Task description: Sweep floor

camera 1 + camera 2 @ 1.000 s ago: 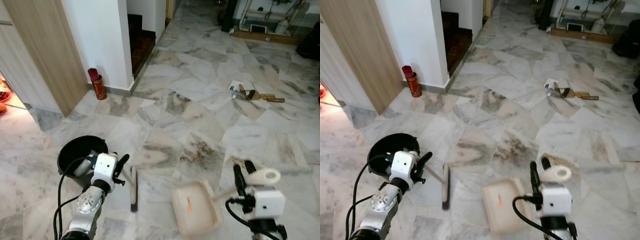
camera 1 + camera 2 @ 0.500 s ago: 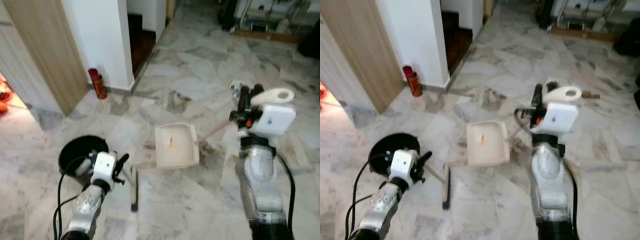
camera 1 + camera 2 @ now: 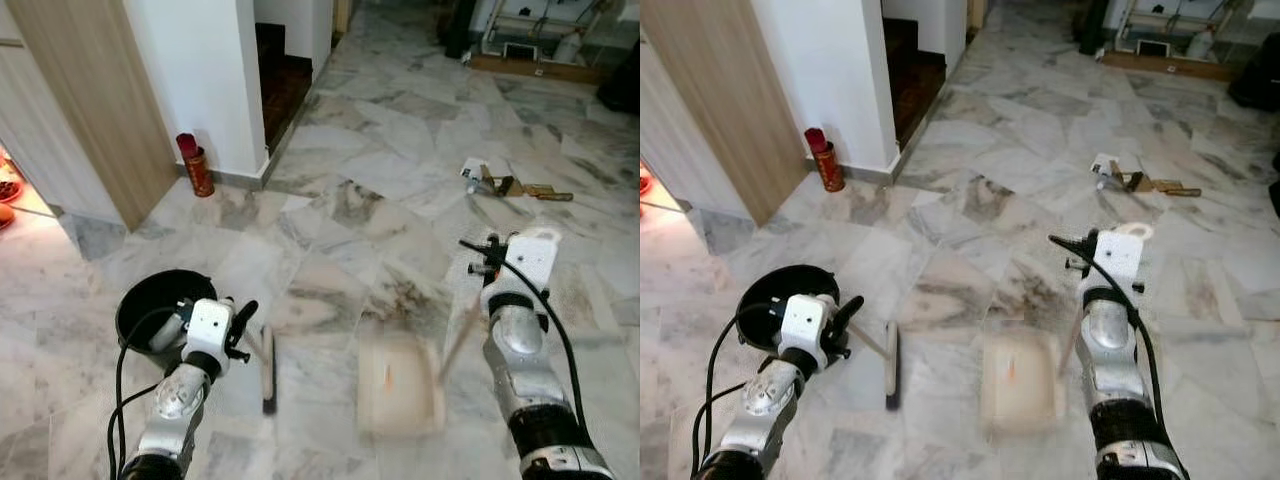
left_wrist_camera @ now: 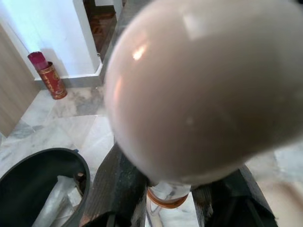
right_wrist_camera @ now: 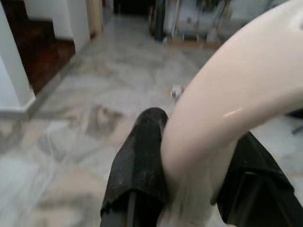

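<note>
The left gripper pinches the brush by its handle, the head resting on the marble floor beside the black bin; the right gripper clamps the handle of the dustpan, blurred, low over the floor; litter lies well beyond.

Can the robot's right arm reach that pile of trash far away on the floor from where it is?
Probably not. The right pincer is shut on the dustpan handle, and the litter lies well ahead across open marble floor. Nothing blocks the way, so the robot would likely need to walk closer first.
</note>
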You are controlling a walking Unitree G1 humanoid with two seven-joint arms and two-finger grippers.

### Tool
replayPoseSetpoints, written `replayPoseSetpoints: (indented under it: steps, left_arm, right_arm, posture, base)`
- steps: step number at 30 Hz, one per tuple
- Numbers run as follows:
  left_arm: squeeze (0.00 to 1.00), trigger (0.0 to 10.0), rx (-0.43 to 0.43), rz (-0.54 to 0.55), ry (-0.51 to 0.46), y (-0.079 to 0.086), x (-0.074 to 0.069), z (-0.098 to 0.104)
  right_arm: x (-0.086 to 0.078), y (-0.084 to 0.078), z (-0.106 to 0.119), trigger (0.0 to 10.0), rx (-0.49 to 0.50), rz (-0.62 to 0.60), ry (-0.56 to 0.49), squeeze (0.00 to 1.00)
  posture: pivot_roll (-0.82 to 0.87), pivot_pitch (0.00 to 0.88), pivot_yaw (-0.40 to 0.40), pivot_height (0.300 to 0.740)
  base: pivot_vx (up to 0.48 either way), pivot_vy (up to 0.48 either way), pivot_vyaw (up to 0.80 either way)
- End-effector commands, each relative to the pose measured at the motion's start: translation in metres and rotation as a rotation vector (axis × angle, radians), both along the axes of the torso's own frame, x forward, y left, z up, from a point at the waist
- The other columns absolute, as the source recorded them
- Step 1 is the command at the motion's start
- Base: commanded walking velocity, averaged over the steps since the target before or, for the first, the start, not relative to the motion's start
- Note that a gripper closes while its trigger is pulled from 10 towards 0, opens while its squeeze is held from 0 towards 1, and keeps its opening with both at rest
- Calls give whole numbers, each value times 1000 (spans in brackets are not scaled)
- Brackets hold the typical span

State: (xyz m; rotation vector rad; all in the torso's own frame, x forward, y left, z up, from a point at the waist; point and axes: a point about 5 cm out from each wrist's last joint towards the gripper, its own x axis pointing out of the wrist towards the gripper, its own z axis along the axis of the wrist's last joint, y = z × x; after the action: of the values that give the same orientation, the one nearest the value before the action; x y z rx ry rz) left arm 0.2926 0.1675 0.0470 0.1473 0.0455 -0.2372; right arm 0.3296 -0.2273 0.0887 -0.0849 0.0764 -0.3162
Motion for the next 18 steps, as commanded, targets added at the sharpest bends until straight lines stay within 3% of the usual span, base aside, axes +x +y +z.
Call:
replayPoseSetpoints:
  steps: [1,7,13,18]
  left_arm:
    - [0,10000,-10,0,-46,-3,6,11]
    - [0,10000,-19,-3,-48,-6,7,11]
    - [0,10000,-26,12,-46,-5,5,9]
    - [0,10000,-32,28,-37,-1,4,8]
  right_arm:
    - [15,1,22,10000,0,13,-87,0]
    - [26,-1,28,10000,93,1,-112,0]
    - [22,10,12,10000,11,91,-64,0]
    - [10,8,-1,10000,-11,109,-60,0]
  posture:
    - [-37,12,-27,740]
    - [-22,0,-40,740]
    - [0,0,-53,740]
    - [-10,0,-51,740]
  base:
    - [0,0,0]
    - [0,0,0]
    - [0,0,0]
    - [0,0,0]
